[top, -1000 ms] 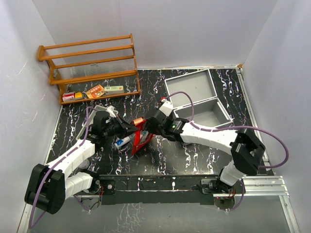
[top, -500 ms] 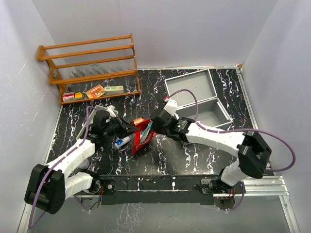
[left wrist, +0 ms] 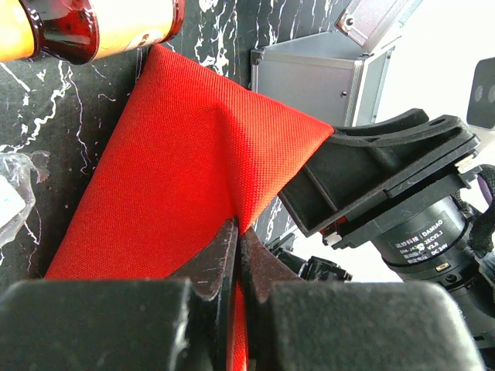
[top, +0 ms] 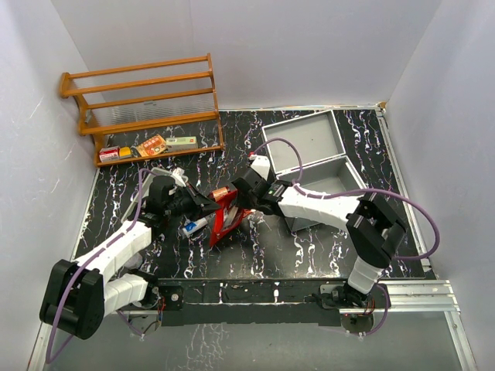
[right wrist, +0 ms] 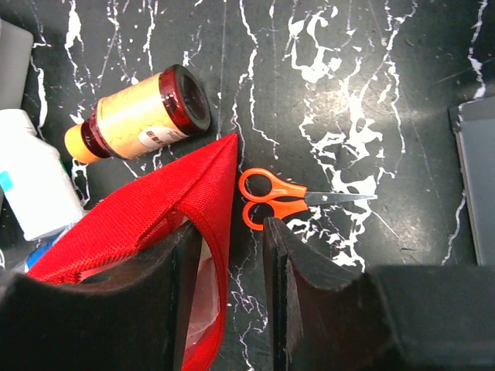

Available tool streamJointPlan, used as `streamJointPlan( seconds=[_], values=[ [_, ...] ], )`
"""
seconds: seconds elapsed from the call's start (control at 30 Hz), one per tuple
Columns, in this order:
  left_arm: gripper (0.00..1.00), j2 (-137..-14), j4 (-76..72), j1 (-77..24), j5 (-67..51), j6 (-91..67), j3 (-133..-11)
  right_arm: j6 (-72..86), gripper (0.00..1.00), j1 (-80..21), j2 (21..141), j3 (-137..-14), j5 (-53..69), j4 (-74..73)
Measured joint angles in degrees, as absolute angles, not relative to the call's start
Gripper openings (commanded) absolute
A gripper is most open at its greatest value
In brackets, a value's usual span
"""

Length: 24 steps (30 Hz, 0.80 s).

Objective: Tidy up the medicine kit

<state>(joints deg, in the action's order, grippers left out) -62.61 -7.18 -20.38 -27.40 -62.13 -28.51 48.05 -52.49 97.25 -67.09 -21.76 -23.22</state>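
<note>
1. Top view: the medicine kit [top: 309, 139] sits at the far right of the black marble table [top: 255, 259], lid up, grey inside showing. A red pouch [top: 223, 222] is mid-table, left of the medicine kit and apart from it. The left gripper [top: 209, 207] meets the pouch from the left and the right gripper [top: 241, 205] from the right. An amber bottle [top: 220, 192] lies just behind the pouch, with a white bottle [top: 193, 226] beside it on the left. A wooden rack [top: 147, 100] stands far left, small boxes [top: 151, 145] on its bottom shelf.
2. Left wrist view: the left gripper [left wrist: 236, 243] is pinched tight on a fold of the red pouch [left wrist: 170, 170], no gap between the fingers. The amber bottle [left wrist: 93, 23] is just past the pouch's top edge. A grey corner of the medicine kit [left wrist: 309, 77] shows behind. The right arm [left wrist: 379, 170] is at the pouch's right corner.
3. Right wrist view: the right gripper [right wrist: 230, 232] is about half open, its 2 fingers [right wrist: 282, 270] straddling the rim of the red pouch [right wrist: 139, 224]. A dark gap shows beside the right finger, so nothing is clamped. Orange scissors [right wrist: 271, 197] lie just right of the pouch tip, blades pointing right. The amber bottle [right wrist: 147, 116] lies on its side above the pouch, the white bottle [right wrist: 31, 185] at left.
</note>
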Motion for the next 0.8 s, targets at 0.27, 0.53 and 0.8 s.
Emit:
streamJointPlan(
  seconds=[0.27, 0.53, 0.8],
  values=[
    [0.0, -63.51, -7.22, -20.38, -28.58, -61.43, -29.08, 47.4, 0.36, -51.92, 97.71, -67.09, -19.03, -21.98],
    [0.0, -63.59, -6.35, -20.38, -29.1, -60.03, -29.91, 47.99, 0.33, -51.72, 92.82, -66.5, -16.03, -24.32],
    [0.0, -64.12, -5.61, -20.38, -29.23, -59.0, -30.79, 49.3, 0.16, -51.72, 90.48, -63.7, -11.33, -27.09]
  ],
)
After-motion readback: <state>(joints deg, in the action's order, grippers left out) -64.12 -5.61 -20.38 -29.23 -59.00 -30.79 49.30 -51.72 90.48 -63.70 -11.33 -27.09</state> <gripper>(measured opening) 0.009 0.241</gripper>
